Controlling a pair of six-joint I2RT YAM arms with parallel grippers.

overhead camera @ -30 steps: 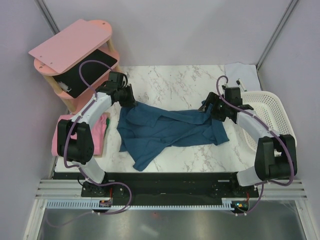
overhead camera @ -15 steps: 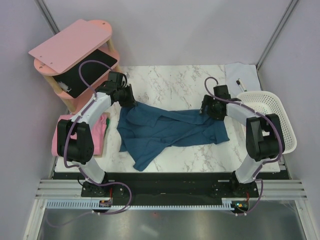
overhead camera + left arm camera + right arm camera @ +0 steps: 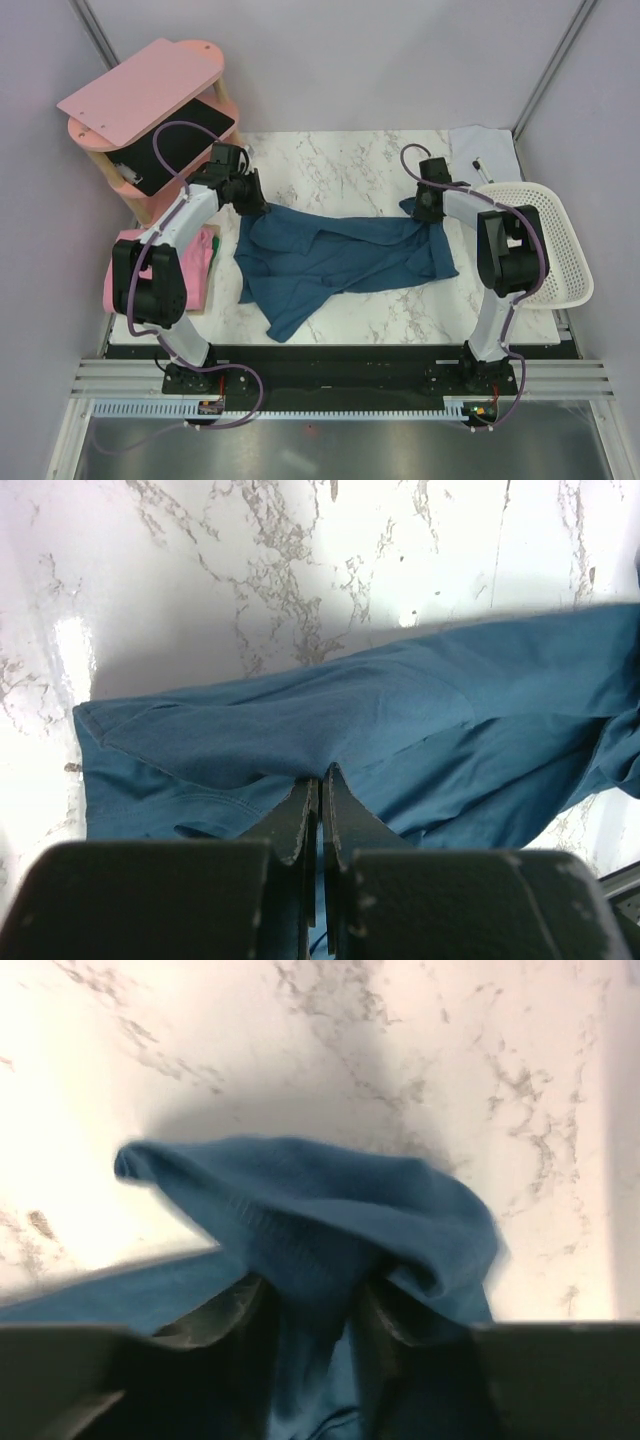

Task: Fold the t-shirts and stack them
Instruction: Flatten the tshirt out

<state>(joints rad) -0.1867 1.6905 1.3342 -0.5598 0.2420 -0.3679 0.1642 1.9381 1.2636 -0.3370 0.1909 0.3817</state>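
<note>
Clamped on teal t-shirt [image 3: 340, 255] far edge: left end effector [image 3: 320, 805]; still closing on it: right end effector [image 3: 305, 1310].

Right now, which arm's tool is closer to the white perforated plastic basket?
Right. The right tool is closing on the dark teal cloth t-shirt close beside the white plastic basket; the left tool grips the shirt's other end, across the table.

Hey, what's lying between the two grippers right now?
The teal-blue t-shirt, crumpled on the marble table, runs from the left gripper to the right gripper, the left shut on it, the right still closing. The top external view shows this.
</note>
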